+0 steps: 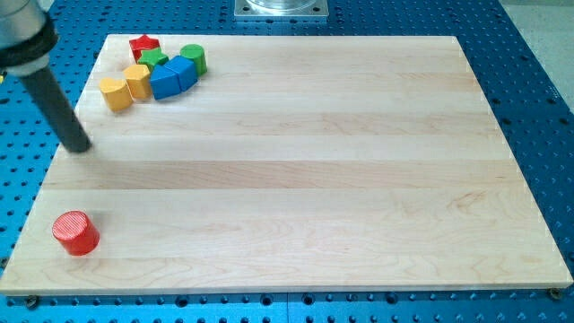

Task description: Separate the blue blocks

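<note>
My tip (79,146), the lower end of a straight dark rod with no fingers to spread or press, rests near the pale wooden worktop's (296,161) left edge. The two blue blocks (172,78) touch each other in a cluster by the top-left corner, among two yellow blocks (126,87), a green star (153,60), a green cylinder (194,58) and a red block (143,46). A red cylinder (75,233) stands alone near the bottom-left corner.

Rod (49,90): upper end cut off at top-left edge. Green star block (153,59): partly hidden behind neighbouring blocks.
</note>
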`<move>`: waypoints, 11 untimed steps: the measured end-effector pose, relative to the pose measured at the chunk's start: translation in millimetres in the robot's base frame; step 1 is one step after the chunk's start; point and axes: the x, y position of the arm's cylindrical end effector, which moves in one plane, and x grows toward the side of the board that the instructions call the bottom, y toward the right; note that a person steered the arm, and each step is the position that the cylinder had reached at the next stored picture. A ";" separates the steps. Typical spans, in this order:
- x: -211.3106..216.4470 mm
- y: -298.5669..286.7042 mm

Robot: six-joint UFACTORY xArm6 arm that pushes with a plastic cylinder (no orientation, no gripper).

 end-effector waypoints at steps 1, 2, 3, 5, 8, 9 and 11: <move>-25.1 0.0; -36.0 1.8; -66.3 1.8; -122.2 29.9; -140.9 63.9; -120.6 81.8; -70.2 140.8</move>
